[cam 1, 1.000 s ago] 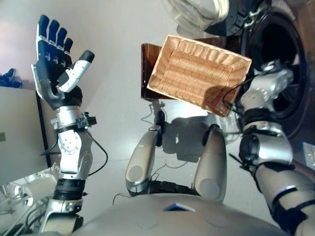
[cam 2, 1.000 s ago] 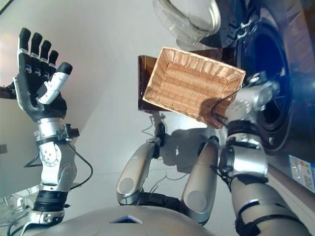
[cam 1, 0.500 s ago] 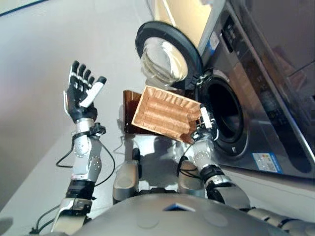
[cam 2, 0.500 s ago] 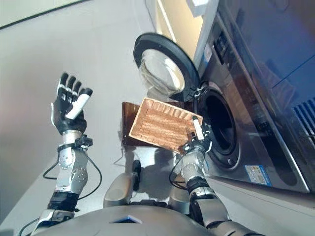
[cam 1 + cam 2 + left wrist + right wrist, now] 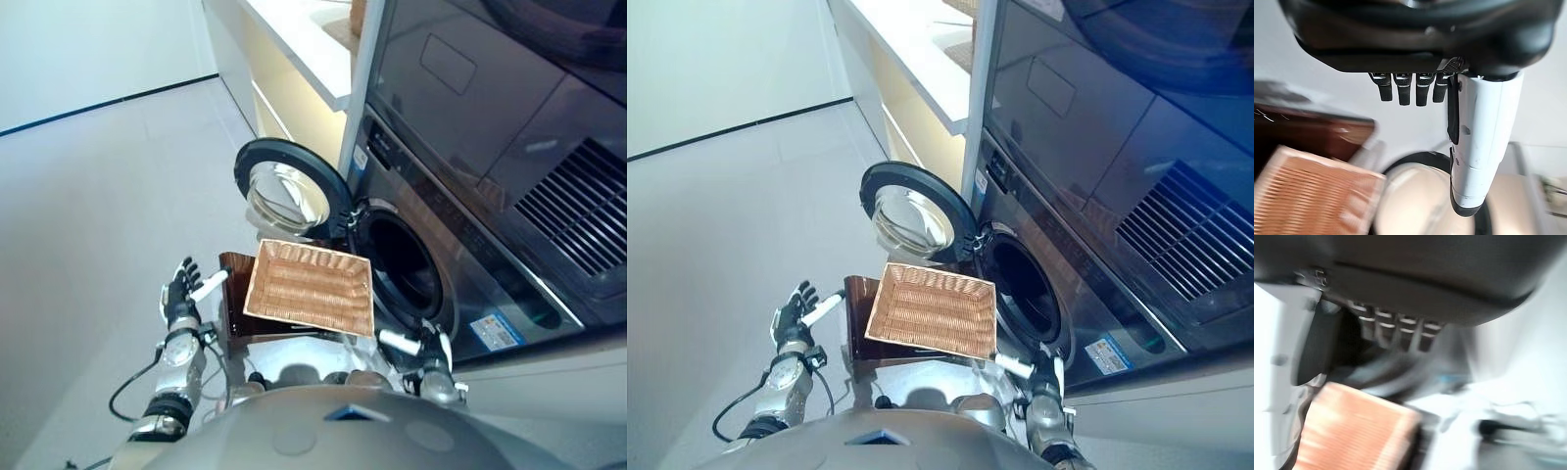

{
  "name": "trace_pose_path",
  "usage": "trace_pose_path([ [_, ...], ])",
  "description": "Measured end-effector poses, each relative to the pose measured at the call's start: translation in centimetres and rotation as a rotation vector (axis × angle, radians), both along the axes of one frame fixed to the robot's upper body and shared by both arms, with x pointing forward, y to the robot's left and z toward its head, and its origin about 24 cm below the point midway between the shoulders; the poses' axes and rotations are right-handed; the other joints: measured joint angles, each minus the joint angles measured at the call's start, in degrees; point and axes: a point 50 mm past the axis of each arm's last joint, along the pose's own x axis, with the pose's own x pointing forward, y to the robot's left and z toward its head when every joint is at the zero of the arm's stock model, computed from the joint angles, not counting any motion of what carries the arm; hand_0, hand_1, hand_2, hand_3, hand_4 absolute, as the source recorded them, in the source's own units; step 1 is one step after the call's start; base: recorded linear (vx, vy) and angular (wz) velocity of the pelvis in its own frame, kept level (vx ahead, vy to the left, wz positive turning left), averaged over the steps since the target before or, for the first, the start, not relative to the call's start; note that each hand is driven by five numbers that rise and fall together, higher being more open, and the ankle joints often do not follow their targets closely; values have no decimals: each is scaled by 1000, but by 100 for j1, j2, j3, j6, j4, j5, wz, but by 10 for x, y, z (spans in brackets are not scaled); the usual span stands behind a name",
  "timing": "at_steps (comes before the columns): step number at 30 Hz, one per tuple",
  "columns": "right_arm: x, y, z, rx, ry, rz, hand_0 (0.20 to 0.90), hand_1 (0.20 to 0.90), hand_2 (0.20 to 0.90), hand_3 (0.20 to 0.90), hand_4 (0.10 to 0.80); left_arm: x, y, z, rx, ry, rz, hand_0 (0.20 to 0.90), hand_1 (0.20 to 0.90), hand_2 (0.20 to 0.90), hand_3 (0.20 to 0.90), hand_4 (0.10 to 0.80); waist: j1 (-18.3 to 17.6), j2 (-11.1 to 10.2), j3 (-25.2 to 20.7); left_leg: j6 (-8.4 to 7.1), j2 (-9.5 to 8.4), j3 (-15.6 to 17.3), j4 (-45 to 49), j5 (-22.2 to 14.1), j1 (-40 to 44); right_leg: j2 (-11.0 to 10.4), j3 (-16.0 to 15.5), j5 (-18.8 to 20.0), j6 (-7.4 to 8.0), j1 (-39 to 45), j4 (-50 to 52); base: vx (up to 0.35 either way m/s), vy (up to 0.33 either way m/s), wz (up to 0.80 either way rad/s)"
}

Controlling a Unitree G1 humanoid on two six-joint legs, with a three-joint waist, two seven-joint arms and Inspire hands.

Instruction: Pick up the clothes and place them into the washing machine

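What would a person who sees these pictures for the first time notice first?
Most striking is the washing machine on the right, its round door swung wide open. In front of it a wicker basket rests on a dark brown stand, with no clothes visible inside. The left hand is raised with straight fingers beside the stand, and the right hand is low near the drum opening.
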Motion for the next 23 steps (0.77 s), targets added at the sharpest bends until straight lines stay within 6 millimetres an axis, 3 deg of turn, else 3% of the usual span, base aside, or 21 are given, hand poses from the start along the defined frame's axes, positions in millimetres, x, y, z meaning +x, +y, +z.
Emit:
trace_pose_path([
  [2,-24,-3,-5,-1,111,-33,900,900,900,900,800,-18,-2,-13,-21,105,-12,900,900,900,900,800,2,1,-42,-13,-10,12,-1,-28,53,3,2,-15,-18,80,-44,30,-16,-7],
  [9,-39,-12,-5,-7,177,-88,900,900,900,900,800,-69,-8,-34,-37,362,-148,900,900,900,900,800,23,16,-114,9,69,-4,-3,-43,50,49,9,16,-27,76,-71,18,-8,-1],
  [23,-20,-8,-6,-2,164,-11,900,900,900,900,800,-70,-6,-34,16,408,-262,900,900,900,900,800,33,13,-184,5,72,-14,-2,-35,58,89,-6,98,-86,179,-237,0,0,0],
])
